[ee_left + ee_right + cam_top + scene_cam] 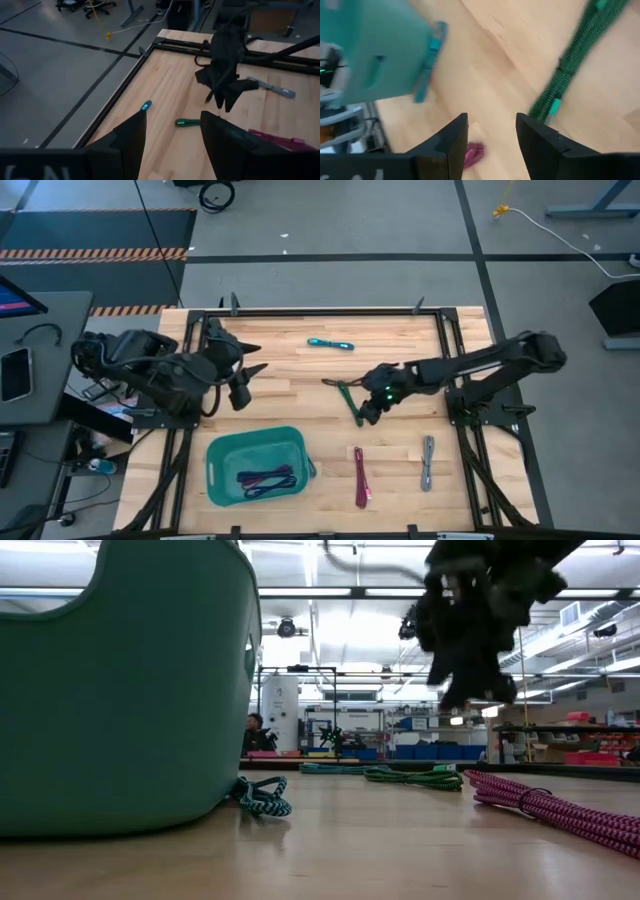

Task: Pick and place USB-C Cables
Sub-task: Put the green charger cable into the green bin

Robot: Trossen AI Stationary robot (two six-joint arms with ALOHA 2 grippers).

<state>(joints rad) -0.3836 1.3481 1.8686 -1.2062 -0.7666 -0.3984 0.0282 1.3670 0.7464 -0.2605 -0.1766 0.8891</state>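
My right gripper [368, 412] [491, 117] is open and hovers above the table, over the near end of the green cable [351, 400] [570, 65], which lies flat beside its fingers. A magenta cable [360, 477] [560, 810], a grey cable [427, 462] and a cyan cable [330, 343] lie loose on the wood. A teal-blue cable [262, 798] [427, 60] rests against the teal bin [228, 450], which holds purple and blue cables [268, 478]. My left gripper [250, 375] [172, 115] is open and waits at the table's left.
The teal bin [120, 690] sits at the near edge, left of centre. A black frame [330, 311] runs along the table's edges. A desk with a phone [15, 373] stands off the left side. Bare wood [300, 385] lies between the two grippers.
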